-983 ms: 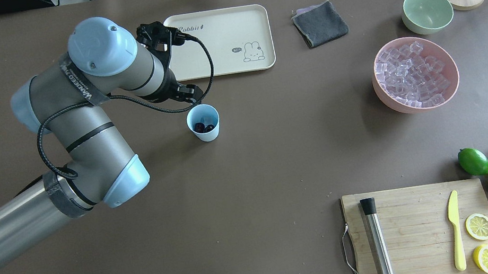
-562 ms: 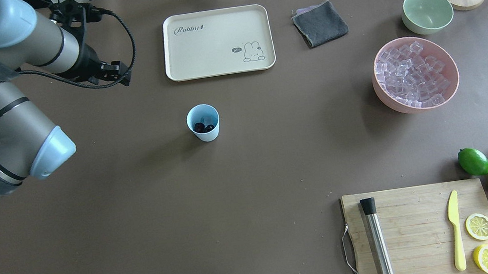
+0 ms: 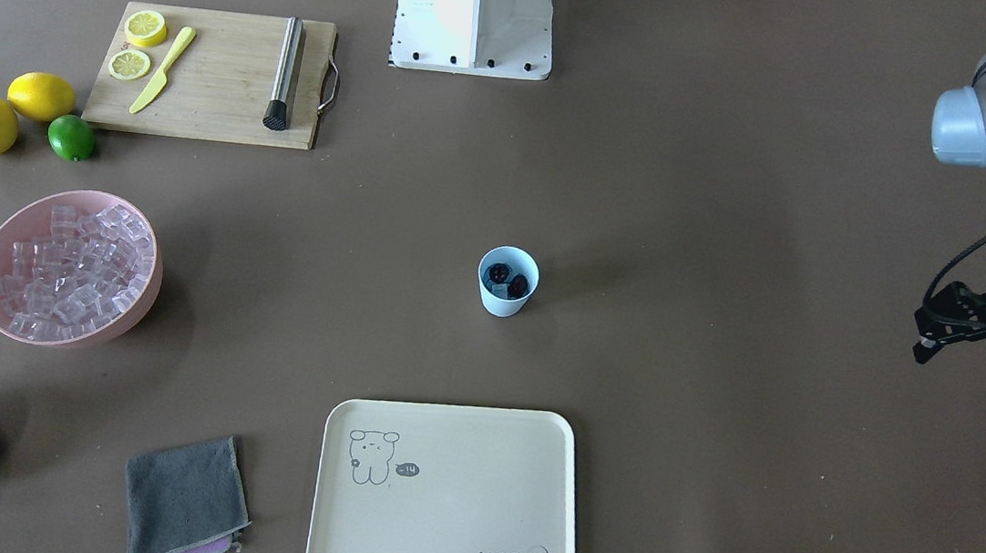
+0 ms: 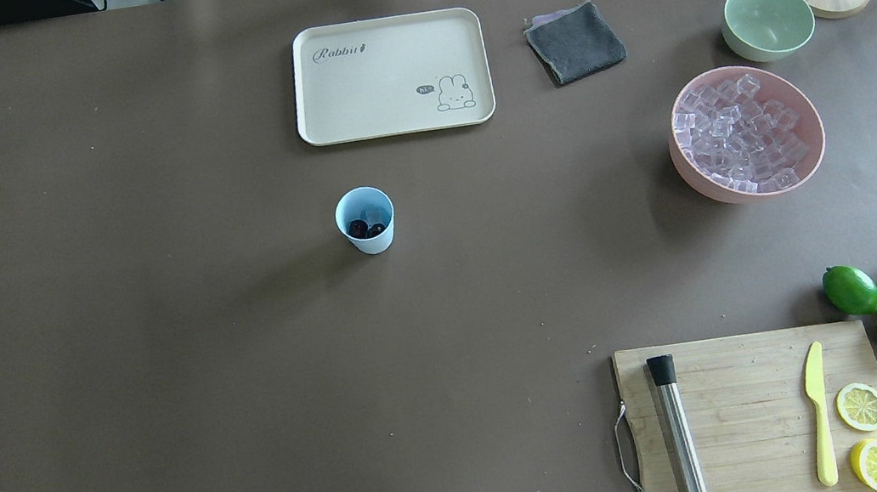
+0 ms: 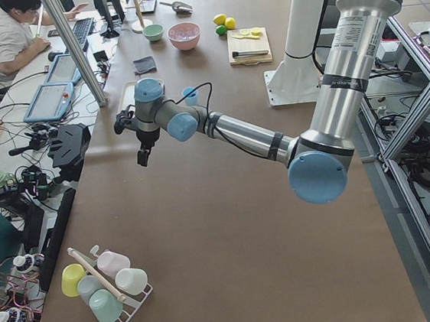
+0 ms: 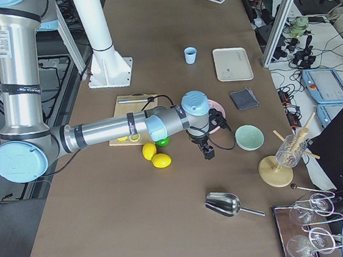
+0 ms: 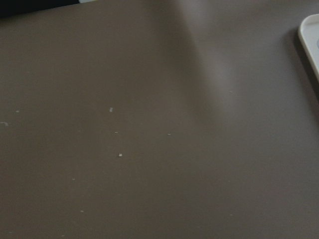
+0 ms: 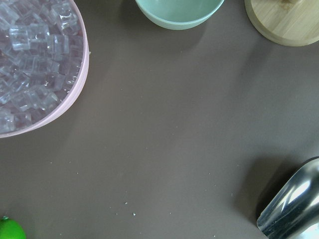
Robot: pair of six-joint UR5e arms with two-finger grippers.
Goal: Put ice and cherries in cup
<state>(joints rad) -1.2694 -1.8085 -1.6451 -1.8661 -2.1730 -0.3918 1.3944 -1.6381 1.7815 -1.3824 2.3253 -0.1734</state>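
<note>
Overhead exterior view: cup [image 4: 365,220] stands upright on the worktop [image 4: 449,322], cherries [image 4: 366,228] inside beside what looks like ice [image 4: 375,214]. Left tool [image 3: 968,361] hangs well clear, spread and empty; the right tool [image 6: 206,150] is spread too. Risk: an arm sweeping low could topple the light cup, spilling its contents.

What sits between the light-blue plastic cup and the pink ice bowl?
Nothing; overhead view shows only bare brown table between the light-blue plastic cup and pink bowl.

left gripper [image 3: 971,362] — cut by frame edge | scoop [image 8: 291,209] cut at corner | right gripper [image 6: 208,153] — too small
</note>
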